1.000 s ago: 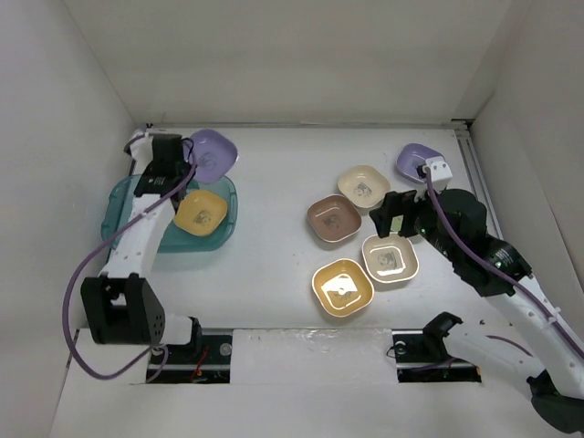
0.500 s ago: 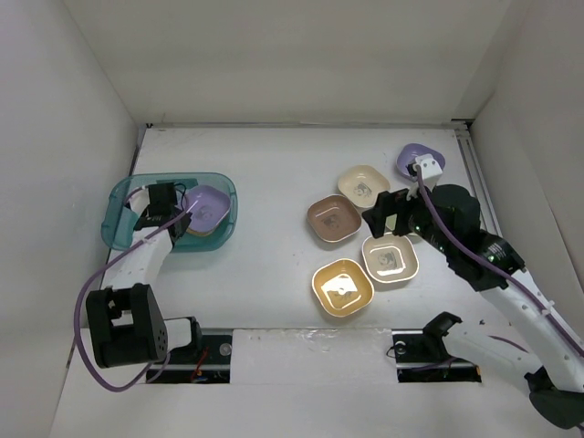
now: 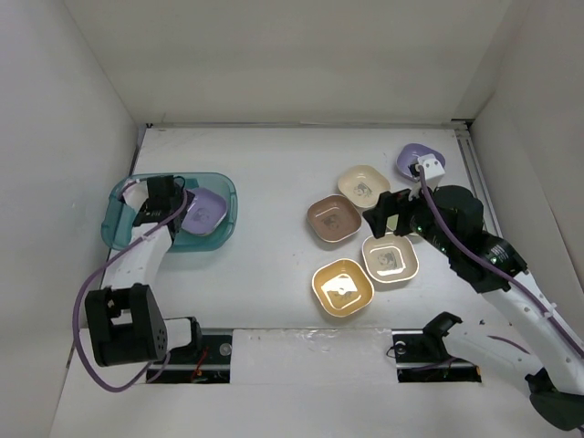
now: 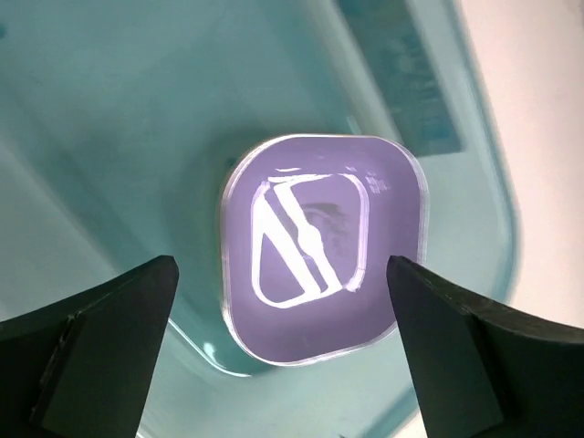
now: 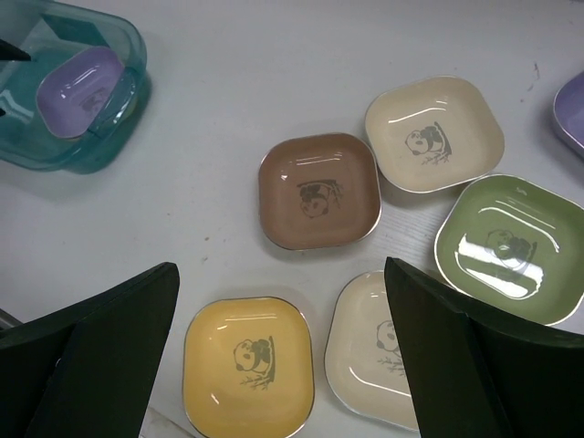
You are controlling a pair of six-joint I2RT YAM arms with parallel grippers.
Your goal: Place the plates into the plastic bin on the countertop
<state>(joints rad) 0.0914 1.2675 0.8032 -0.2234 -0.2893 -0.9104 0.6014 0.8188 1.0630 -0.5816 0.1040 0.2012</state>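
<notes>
Above the bin (image 3: 116, 217), left claw (image 4: 281, 266) is hanging open, empty, over a purple plate (image 4: 324, 251); right claw (image 5: 280, 267) is gaping, empty.

White worktop (image 3: 274, 173) across the view, flat and matte, boxed in on three sides. Back wall (image 3: 283, 55) is plain white and meets the surface along a thin dark seam (image 3: 301, 125). Left wall (image 3: 55, 137) sits in slight shade, right wall (image 3: 538, 119) a touch greyer. A pale rail (image 3: 473, 164) runs along its foot. Light is soft and even from above, with a glare patch (image 3: 315, 336) at the near edge. Up close, faint dark specks (image 5: 537, 69) dot the white.
</notes>
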